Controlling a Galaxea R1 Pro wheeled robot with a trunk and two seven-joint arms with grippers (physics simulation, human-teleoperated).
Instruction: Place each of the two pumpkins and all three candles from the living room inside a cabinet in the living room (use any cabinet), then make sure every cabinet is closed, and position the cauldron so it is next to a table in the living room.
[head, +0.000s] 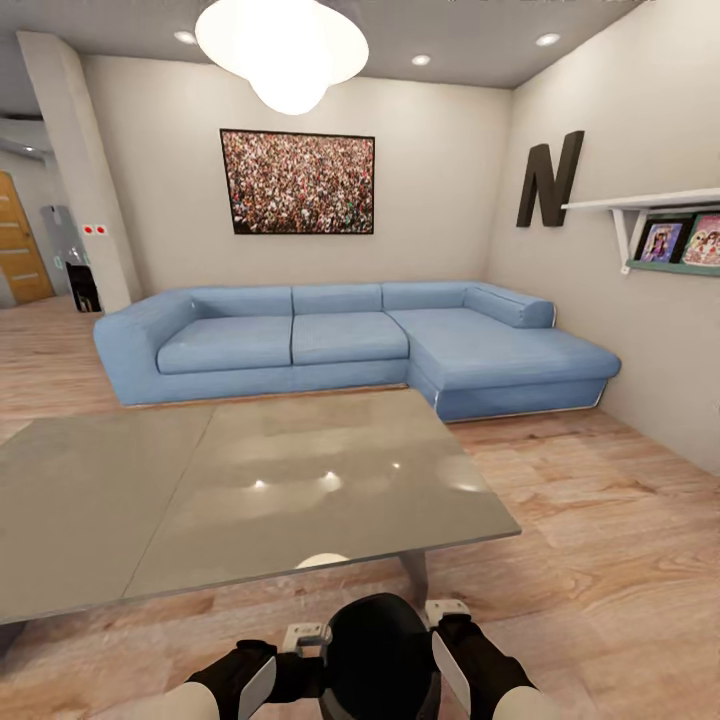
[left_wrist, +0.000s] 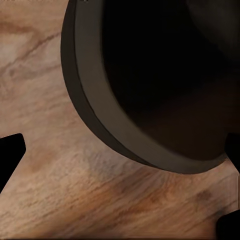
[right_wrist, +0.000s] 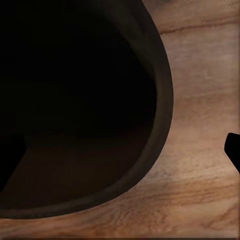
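Sitting low at the front edge of the head view, between the two arms and above the wood-plank floor (head: 600, 520): the matte black round-bellied cauldron (head: 378, 655). Pressing against its flanks, one from each side: the left gripper (head: 262, 683) and the right gripper (head: 452, 662), white-padded fingers touching the pot's wall. Gripping fully or merely resting — cannot tell. Gaping wide in the left wrist view, the cauldron's dark mouth (left_wrist: 165, 80), thick rim curving over the planks; showing likewise in the right wrist view (right_wrist: 75, 100). Spreading just beyond the pot: a large grey glossy-topped table (head: 230, 480). Standing farther back against the wall: a light blue L-shaped sofa (head: 340, 340).
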